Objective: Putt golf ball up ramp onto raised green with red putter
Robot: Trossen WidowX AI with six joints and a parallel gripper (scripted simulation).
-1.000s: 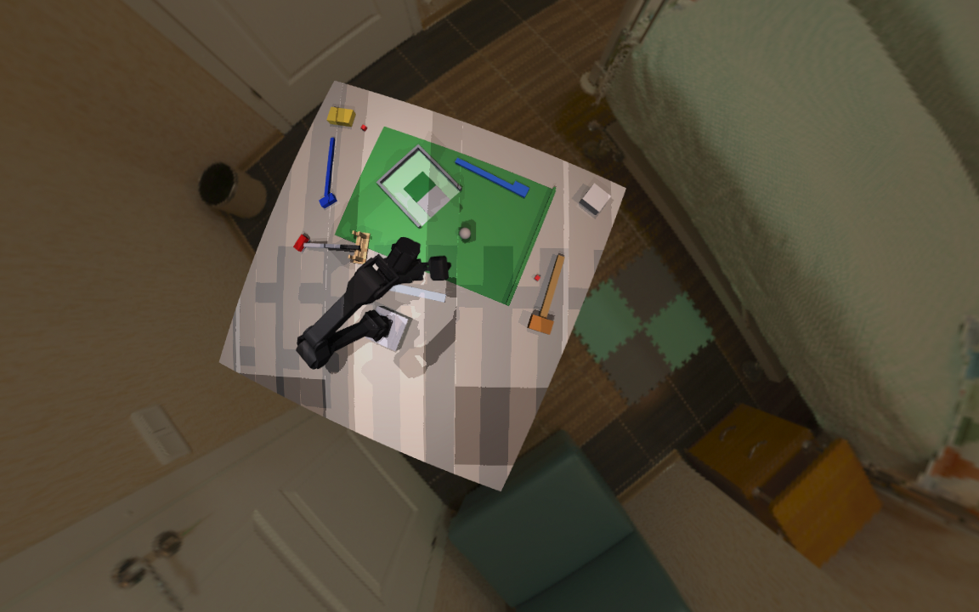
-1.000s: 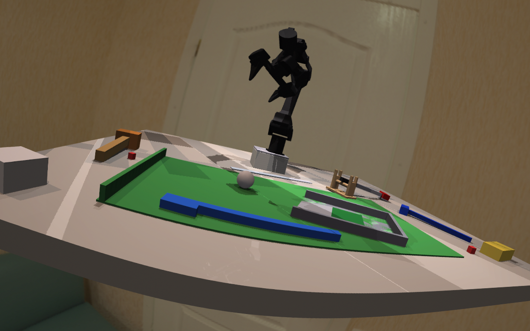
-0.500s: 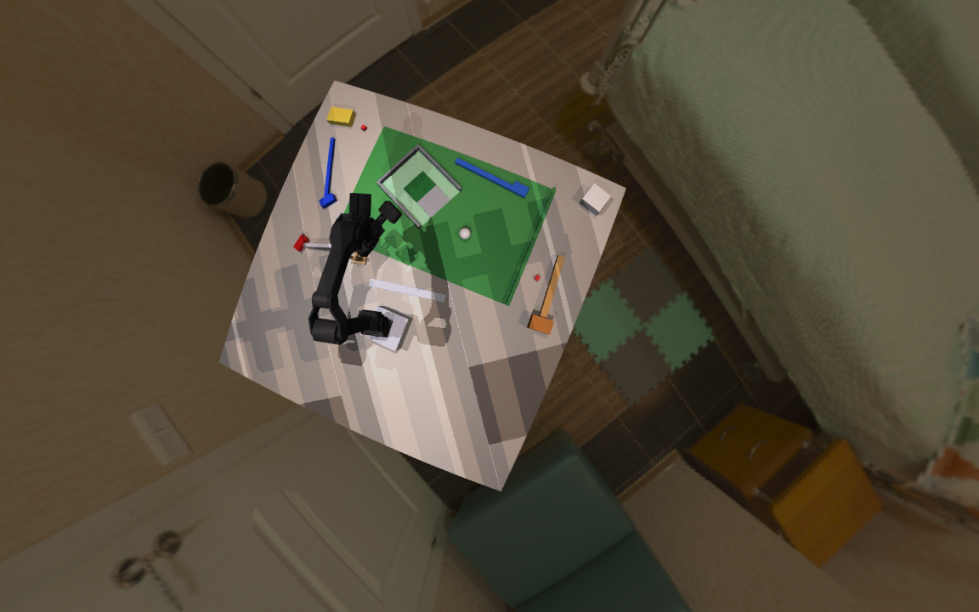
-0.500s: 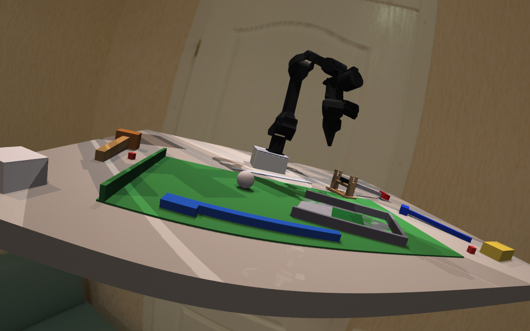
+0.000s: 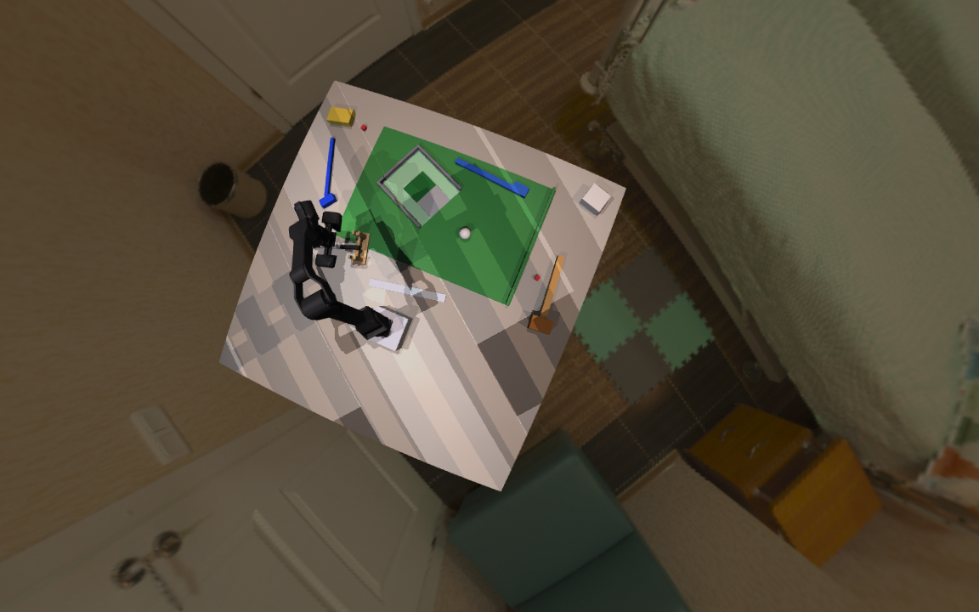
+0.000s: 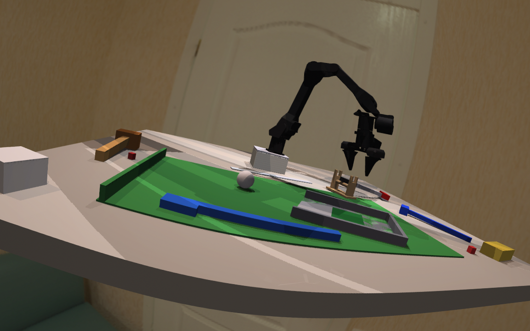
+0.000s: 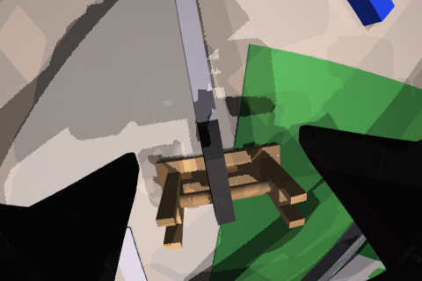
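One tool hangs fully spread and empty, directly above the wooden stand near the green mat's edge on the counter. The red putter rests with its grip end across that stand; in the wrist view its shaft runs toward 12 o'clock, ending at the red head. The fingers straddle the shaft, so the coming move is judged a straight descent. The golf ball sits on the mat, well apart. The walled raised green holds nothing.
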